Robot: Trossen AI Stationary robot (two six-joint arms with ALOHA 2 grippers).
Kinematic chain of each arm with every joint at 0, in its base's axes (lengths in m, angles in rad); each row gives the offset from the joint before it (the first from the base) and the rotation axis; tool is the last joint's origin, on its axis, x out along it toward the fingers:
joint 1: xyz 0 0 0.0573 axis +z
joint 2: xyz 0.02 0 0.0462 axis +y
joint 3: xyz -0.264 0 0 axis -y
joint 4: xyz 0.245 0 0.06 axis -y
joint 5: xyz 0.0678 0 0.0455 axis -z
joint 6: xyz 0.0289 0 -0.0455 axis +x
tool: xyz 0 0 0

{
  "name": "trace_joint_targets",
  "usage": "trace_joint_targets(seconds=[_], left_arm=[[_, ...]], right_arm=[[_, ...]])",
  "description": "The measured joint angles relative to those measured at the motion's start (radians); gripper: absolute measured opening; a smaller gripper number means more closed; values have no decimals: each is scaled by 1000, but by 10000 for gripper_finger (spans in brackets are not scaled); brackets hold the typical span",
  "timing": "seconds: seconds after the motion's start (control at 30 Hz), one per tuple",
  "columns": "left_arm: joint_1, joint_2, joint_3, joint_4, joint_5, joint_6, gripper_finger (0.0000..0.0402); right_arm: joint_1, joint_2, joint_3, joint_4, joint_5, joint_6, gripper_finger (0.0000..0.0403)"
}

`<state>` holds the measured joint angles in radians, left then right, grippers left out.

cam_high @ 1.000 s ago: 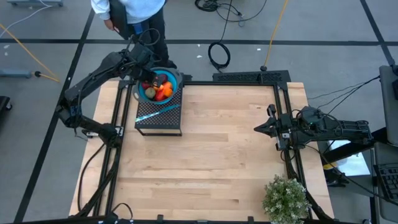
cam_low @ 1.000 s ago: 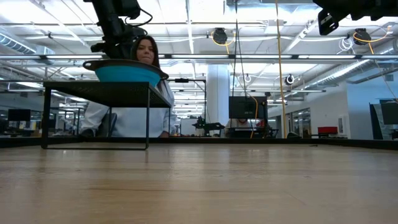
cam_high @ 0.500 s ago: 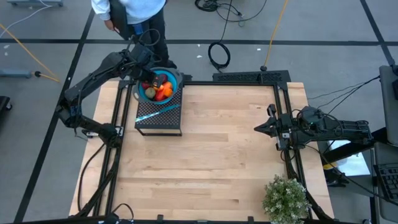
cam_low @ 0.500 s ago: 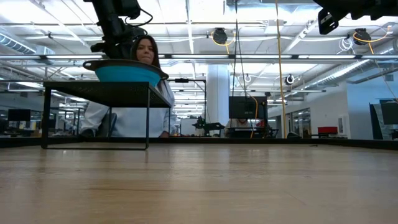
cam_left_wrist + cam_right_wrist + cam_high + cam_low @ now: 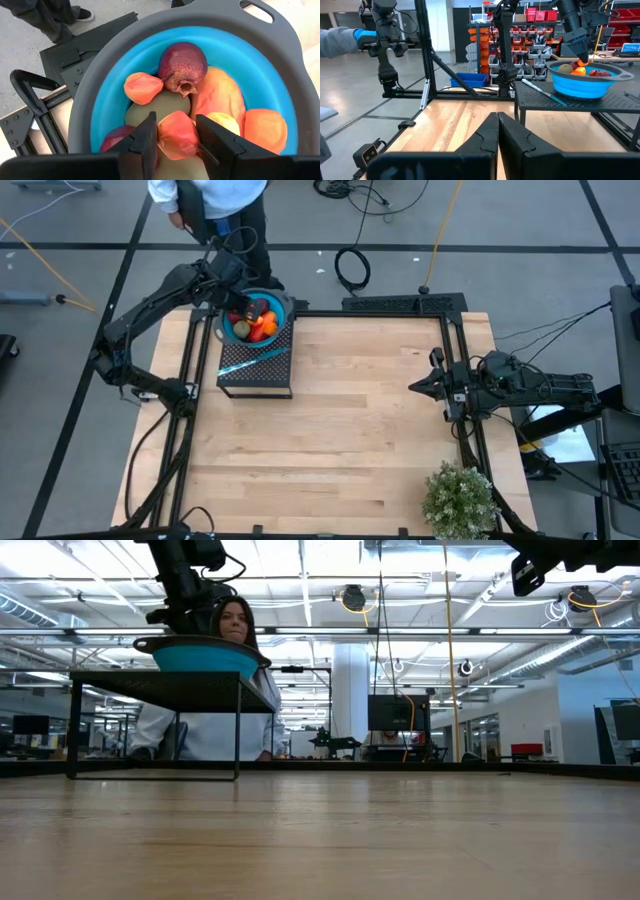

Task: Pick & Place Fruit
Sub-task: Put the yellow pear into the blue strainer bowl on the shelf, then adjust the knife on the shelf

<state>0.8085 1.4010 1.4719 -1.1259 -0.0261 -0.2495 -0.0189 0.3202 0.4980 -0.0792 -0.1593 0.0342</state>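
Little has shifted over the last second: the left gripper [image 5: 175,137] stays down in the blue bowl [image 5: 231,330] on the black stand [image 5: 256,367], its fingers spread around a small orange fruit [image 5: 177,134] atop the pile. The left gripper is easing open, not closing. The right gripper [image 5: 497,131] waits clenched and empty at the table's right edge.

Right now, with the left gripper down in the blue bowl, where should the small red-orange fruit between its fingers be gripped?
Grip the small red-orange fruit across its narrower middle, coming down at a tilt from above as the left gripper is. It lies on top of the pile in the bowl, its two flanks exposed.
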Motion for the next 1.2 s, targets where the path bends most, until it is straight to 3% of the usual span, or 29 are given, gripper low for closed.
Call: trace_joint_targets(seconds=[0.3, 0.53, 0.73, 0.97, 1.2], left_arm=[[-2, 0, 0, -6, 0, 1, 172], [-2, 0, 4, -14, 6, -3, 177], [-29, -61, 99, -126, 74, -10, 177], [-218, -180, 139, -205, 83, -84, 177], [-483, -233, 140, -227, 62, -180, 177]], right_arm=[[0, 0, 0, 0, 0, 7, 0], [0, -1, 0, 0, 0, 7, 0], [0, 0, 0, 0, 0, 7, 0], [0, -1, 0, 0, 0, 33, 0], [0, -1, 0, 0, 0, 33, 0]])
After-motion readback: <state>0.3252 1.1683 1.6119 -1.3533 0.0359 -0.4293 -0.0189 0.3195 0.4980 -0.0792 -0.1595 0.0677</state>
